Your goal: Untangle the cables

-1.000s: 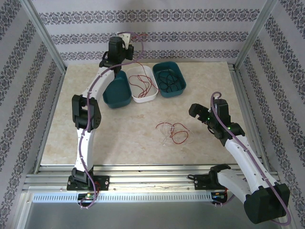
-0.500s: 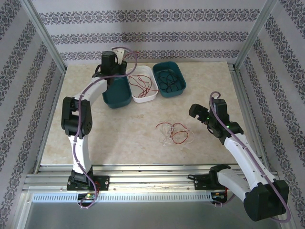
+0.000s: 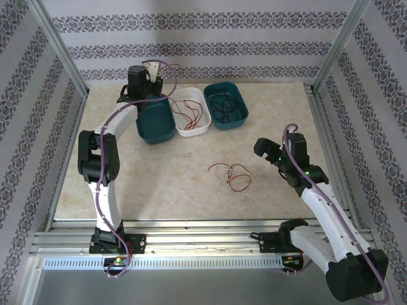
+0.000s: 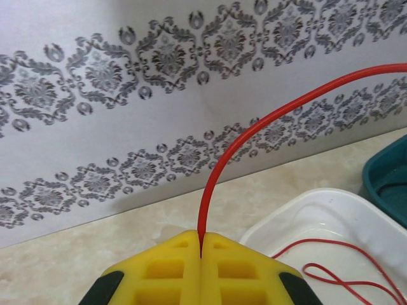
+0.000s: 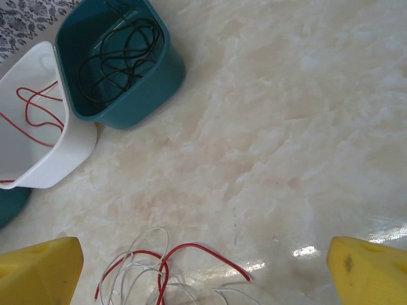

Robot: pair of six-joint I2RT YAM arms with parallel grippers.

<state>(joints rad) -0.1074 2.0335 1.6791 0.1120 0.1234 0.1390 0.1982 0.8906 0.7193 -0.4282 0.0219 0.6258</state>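
A tangle of red and white cables (image 3: 230, 176) lies on the marble table right of centre. In the right wrist view that tangle (image 5: 152, 270) lies at the bottom edge. My right gripper (image 3: 264, 150) hovers just right of it, open, its yellow fingers (image 5: 38, 273) wide apart with nothing between them. My left gripper (image 3: 147, 73) is up at the back wall, shut on a red cable (image 4: 254, 127). This cable arcs up and right from the closed yellow pads (image 4: 178, 267) toward the white tray (image 4: 299, 213).
Three bins stand in a row at the back: a teal bin (image 3: 156, 130), the white tray (image 3: 194, 132) with red cables (image 3: 191, 113), and a teal bin (image 3: 243, 111) with black cables (image 5: 117, 57). Patterned walls and metal frame posts enclose the table.
My left arm has swung left along the back wall with the red cable still pinched, its elbow moving left too. The right arm has hardly shifted.
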